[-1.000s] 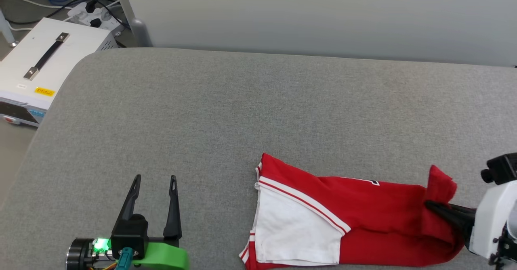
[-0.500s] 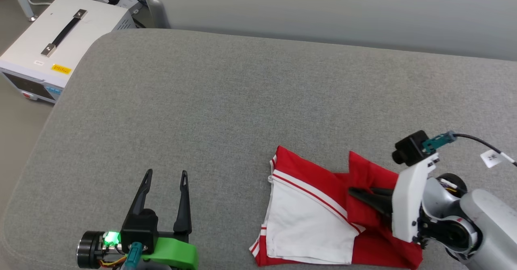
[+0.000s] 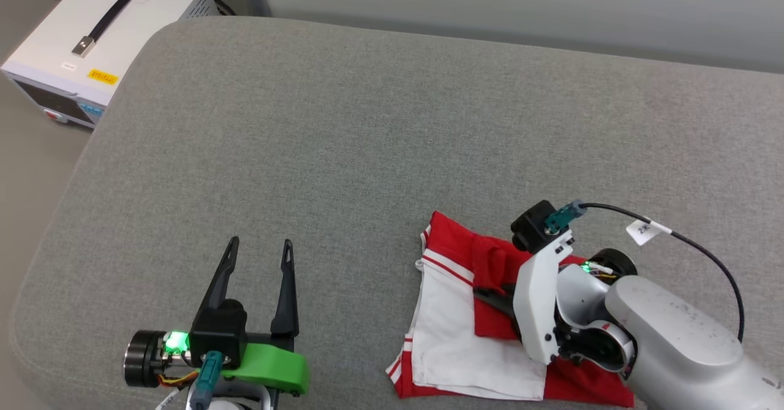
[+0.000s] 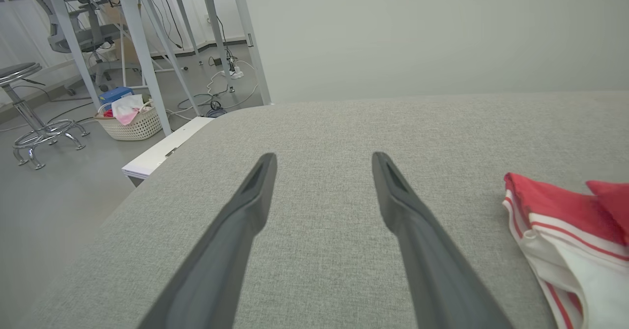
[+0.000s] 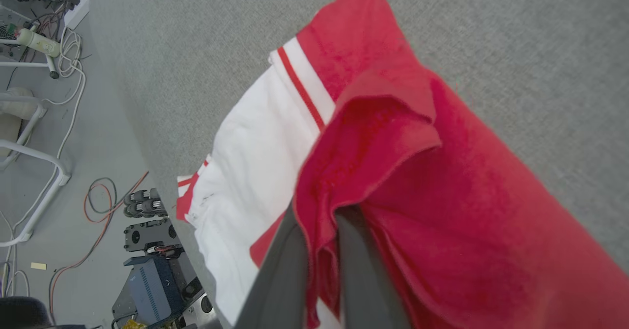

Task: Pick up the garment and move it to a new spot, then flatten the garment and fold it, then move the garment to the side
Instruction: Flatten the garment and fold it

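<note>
Looks like folding: right end effector [image 3: 487, 292] pinches the red jersey [image 3: 456, 241], white sleeve [image 3: 453, 336] just ahead; next, lower and release. Left end effector [image 3: 260, 244] gapes wide.

Bright, even, diffuse light gives only faint soft shadows; the head view is sharp, while the wrist views bend lines near their edges and the right one blurs its close fingers [image 5: 280, 280] and garment [image 5: 442, 196].

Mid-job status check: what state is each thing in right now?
garment: partly folded on the grey cushion, red end lifted over it.
left gripper: open, empty, apart from the garment.
right gripper: shut on the garment's red end.
</note>
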